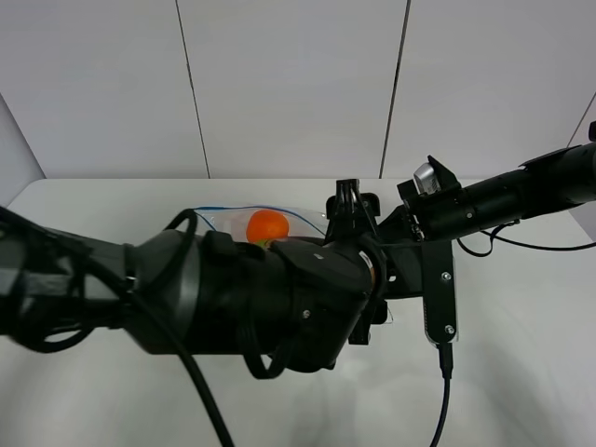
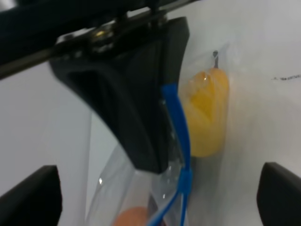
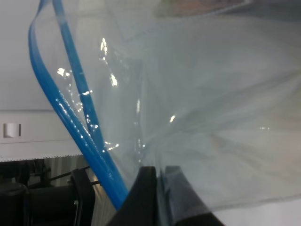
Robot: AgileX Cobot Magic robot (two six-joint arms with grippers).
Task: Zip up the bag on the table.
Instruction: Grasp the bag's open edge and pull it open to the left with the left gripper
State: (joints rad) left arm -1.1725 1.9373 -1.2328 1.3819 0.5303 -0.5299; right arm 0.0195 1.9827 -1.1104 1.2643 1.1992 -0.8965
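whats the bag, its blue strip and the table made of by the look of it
bag: thin clear plastic film, glossy; it is see-through, creases softly and catches small glints.
blue strip: probably thicker, stiffer plastic, shiny, with bright highlights along its length.
table: smooth white matte surface with no glare; perhaps laminate or painted board, cannot tell which.

No readable text, label, brand or number on the bag (image 3: 211, 103) or elsewhere.
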